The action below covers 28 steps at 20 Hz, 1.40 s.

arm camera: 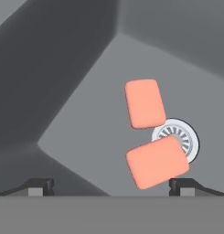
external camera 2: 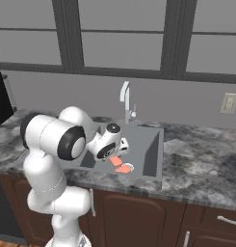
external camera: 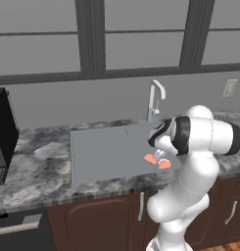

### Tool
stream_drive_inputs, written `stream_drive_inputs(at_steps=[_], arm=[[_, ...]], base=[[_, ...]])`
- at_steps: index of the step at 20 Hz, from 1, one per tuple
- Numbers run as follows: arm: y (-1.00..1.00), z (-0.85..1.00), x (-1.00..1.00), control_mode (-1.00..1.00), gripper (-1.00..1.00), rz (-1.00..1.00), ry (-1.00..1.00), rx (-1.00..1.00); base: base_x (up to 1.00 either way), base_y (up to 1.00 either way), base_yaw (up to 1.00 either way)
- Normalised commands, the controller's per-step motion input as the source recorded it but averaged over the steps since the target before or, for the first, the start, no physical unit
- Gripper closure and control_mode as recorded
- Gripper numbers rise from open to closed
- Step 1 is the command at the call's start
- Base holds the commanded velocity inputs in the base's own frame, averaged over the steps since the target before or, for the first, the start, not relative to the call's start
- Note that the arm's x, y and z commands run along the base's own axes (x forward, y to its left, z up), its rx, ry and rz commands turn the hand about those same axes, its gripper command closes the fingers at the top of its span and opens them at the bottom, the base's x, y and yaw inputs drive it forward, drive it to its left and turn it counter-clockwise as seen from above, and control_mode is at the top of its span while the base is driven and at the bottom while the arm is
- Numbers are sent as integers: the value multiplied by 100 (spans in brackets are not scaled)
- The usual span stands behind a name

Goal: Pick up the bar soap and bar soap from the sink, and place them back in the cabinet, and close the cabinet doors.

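- Two bar soaps are lying on the sink [arm camera: 77,137] floor: the nearer bar soap [arm camera: 157,162] is overlapping the round drain [arm camera: 186,137], the farther bar soap [arm camera: 144,103] just beside it.
- The fingers [arm camera: 38,186] are spread wide above them, holding nothing.
- The speckled counter [external camera: 38,171] is surrounding the sink.

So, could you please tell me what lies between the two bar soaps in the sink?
In the hand view, almost nothing: the upper soap and lower soap nearly touch, with the round drain beside the narrow gap.
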Motion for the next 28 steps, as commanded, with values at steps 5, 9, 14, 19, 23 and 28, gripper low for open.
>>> stream_drive_inputs(at_steps=[5,9,14,19,23,28], arm=[[0,-25,31,-100,-100,0,0,0],[0,-25,28,-100,-100,0,0,0],[0,-25,32,-100,-100,0,0,0],[0,-26,33,-100,-100,0,0,0],[0,-29,35,-100,-100,1,0,0],[-7,-31,35,-100,-100,1,0,0]], base=[[0,0,0],[0,0,0],[0,0,0],[0,0,0],[0,0,0],[0,0,0]])
